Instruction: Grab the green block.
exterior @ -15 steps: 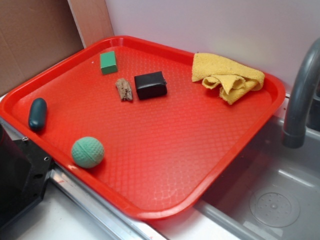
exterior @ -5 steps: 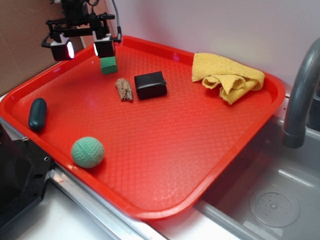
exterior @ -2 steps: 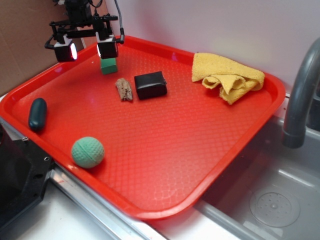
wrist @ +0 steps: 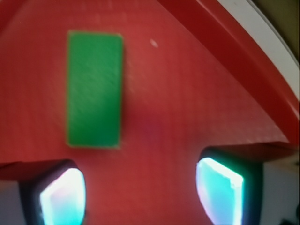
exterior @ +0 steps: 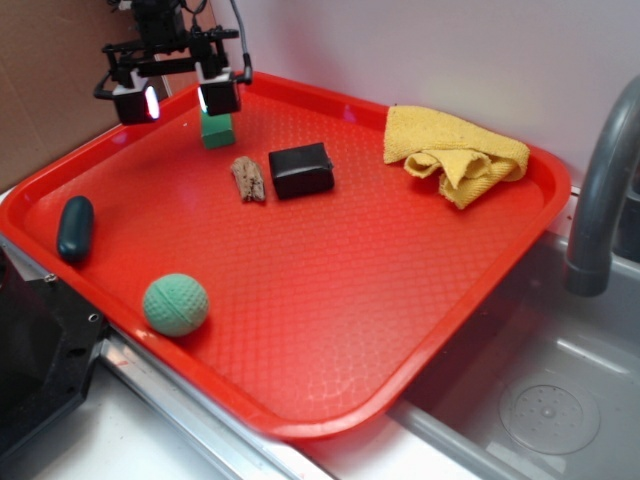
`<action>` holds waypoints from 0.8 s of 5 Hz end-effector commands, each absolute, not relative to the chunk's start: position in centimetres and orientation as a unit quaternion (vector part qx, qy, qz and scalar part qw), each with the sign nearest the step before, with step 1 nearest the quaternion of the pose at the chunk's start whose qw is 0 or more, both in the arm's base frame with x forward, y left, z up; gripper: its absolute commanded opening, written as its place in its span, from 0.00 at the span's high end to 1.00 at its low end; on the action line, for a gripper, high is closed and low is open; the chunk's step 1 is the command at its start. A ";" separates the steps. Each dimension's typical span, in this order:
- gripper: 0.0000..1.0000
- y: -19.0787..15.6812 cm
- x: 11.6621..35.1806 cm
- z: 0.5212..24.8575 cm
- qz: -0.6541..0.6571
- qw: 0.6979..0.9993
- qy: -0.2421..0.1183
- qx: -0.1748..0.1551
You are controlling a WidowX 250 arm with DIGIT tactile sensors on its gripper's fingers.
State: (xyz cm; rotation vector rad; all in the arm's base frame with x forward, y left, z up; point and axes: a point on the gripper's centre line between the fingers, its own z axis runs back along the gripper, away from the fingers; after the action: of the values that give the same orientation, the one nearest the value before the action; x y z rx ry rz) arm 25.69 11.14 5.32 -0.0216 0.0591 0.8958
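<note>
green block [exterior: 218, 131] at tray's [exterior: 300, 330] far corner, end effector [exterior: 178, 98] spread wide above it, wood chip [exterior: 248, 178] and black block [exterior: 301, 169] nearby

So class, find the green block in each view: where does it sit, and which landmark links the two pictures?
Exterior: the green block sits at the far-left of the red tray, partly behind a finger of the open gripper.
Wrist: the green block is upper left, ahead of the left finger.
Shared landmark: the tray's raised rim.
</note>
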 end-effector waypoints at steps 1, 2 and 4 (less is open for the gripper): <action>0.00 11.5 27.4 6.4 0.464 0.884 -0.044 -0.027; 0.00 11.5 28.3 5.4 0.469 0.882 -0.035 -0.029; 0.00 11.4 29.5 3.7 0.473 0.881 -0.013 -0.021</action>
State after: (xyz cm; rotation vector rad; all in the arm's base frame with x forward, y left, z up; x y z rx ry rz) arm 29.31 11.45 2.28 -0.0269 0.0251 0.9908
